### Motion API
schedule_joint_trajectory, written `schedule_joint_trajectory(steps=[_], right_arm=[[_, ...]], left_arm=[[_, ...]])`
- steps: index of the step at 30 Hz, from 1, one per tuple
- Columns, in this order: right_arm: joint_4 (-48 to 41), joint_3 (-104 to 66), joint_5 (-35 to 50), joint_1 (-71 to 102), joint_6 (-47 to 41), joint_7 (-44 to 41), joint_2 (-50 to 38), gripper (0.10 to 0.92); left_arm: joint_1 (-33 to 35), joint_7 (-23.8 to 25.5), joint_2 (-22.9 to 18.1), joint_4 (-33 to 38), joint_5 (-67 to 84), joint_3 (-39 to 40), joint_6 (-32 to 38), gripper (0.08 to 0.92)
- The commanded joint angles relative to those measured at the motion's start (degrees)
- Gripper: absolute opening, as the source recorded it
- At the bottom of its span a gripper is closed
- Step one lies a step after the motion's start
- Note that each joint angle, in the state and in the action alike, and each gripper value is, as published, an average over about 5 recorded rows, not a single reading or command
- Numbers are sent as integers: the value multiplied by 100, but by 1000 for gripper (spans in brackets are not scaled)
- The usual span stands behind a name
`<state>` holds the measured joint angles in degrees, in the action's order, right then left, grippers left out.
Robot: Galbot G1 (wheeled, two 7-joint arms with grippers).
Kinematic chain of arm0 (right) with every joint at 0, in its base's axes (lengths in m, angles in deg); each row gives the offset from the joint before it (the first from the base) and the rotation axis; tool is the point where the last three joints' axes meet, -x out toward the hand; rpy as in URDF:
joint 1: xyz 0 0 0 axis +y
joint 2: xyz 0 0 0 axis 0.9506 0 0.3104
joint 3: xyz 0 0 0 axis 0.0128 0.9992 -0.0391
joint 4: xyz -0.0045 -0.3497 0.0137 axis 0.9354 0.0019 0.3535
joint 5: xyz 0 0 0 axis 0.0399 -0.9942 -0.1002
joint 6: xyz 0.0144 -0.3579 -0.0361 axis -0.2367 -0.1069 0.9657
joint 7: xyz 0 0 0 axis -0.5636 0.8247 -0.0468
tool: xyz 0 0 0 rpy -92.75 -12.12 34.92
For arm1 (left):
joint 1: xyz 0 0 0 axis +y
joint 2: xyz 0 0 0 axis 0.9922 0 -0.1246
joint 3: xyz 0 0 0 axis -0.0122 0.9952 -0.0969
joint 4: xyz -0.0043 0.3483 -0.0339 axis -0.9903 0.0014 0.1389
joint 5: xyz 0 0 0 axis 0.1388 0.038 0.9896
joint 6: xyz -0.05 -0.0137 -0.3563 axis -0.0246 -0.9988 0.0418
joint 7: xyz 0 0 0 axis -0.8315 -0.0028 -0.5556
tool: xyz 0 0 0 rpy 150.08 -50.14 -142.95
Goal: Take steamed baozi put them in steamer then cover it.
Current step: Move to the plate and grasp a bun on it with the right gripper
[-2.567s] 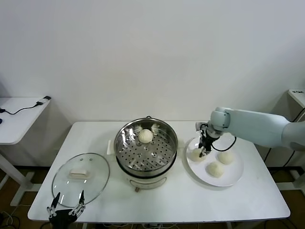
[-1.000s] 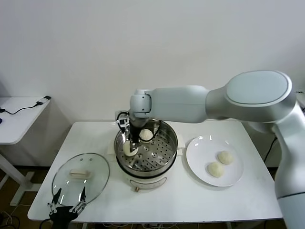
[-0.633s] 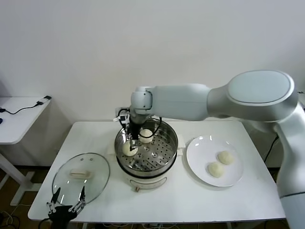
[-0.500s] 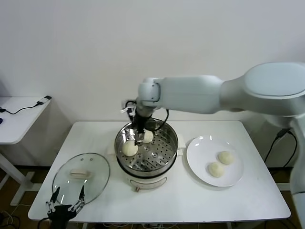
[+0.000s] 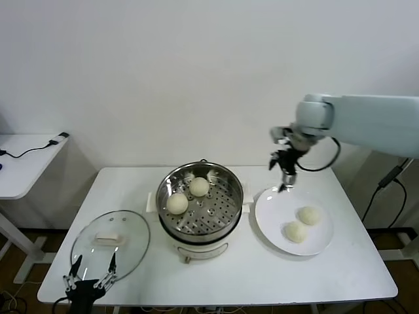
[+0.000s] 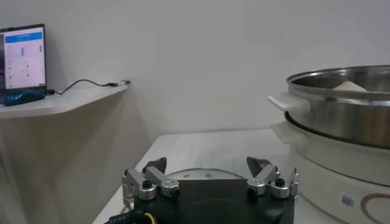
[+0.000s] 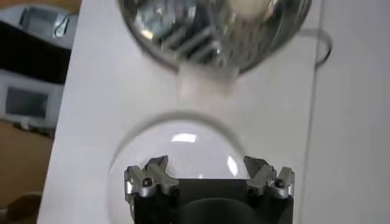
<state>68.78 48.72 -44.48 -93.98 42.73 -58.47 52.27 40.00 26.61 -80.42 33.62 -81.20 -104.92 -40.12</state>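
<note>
- The buns look soft and light, easily dented; my guess is a gentle pinch across the round sides of each works best.
- Two buns [image 5: 177,203] sit in the steamer [image 5: 226,184]; two more buns [image 5: 296,231] wait on the white plate [image 5: 270,210].
- The glass lid [image 5: 110,241] lies flat on the tabletop [image 5: 262,268] left of the steamer; it is likely rigid, breakable and best lifted by its white handle [image 5: 108,237].
- The right gripper [image 5: 285,175] hangs above the plate's far edge, pointing down, jaws released and empty.
- The left gripper [image 5: 90,277] is parked at the tabletop's near edge by the lid, jaws spread, empty.
</note>
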Motion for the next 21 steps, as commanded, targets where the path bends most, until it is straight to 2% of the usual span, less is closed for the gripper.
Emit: schedule_joint_trajectory(steps=[1,10,21], right_arm=[[-53,-400,-1361,1472,182,-38,-1315,823],[-261,-1595,-1540,2873,-186,488,-1156,823],[-488,-2026,-1605,3347,-377,699,-899,823]], left_arm=[[16,3,-31,-16,-31,1,1,823],[112,-8,-80,-38,-97,-10,33,823],[174,-20,-98,-53,-129,-11,74,823]])
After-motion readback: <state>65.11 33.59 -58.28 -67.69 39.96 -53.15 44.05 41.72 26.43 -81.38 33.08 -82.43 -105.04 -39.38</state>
